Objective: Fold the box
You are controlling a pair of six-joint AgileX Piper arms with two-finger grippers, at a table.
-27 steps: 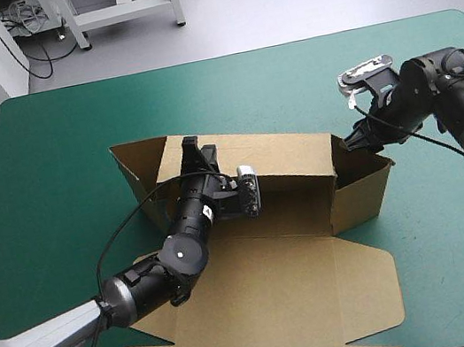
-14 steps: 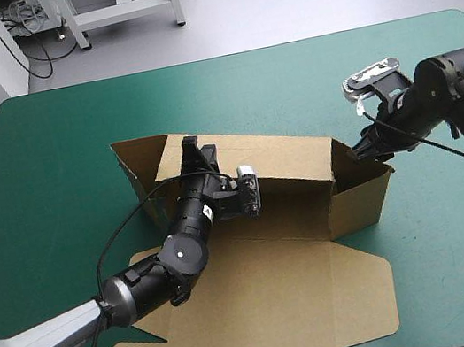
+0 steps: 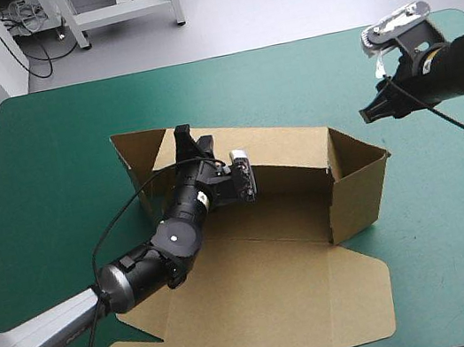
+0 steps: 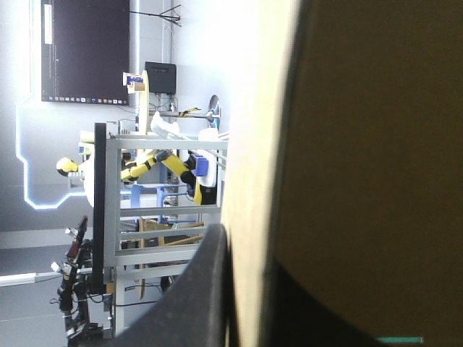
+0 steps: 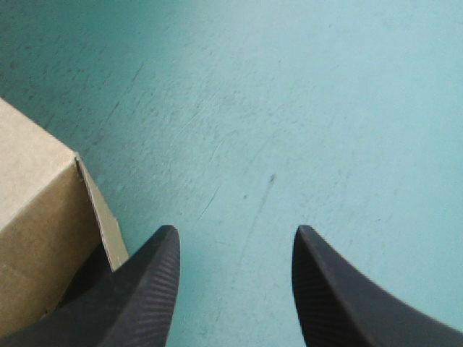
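Brown box (image 3: 289,163) walls are raised, lid left flat; the back wall is clamped by the left hand (image 3: 191,142), the right hand (image 5: 234,231) held open beside the box.

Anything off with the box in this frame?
On the box, the left end flap splays outward past the back wall, and the right end flap splays outward too. No tears visible. The left gripper is shut on the back wall; the right gripper is open, clear of the box.

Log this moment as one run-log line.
box: walls up, lid flat | left gripper: shut on far wall | right gripper: open, past box's right end, over table
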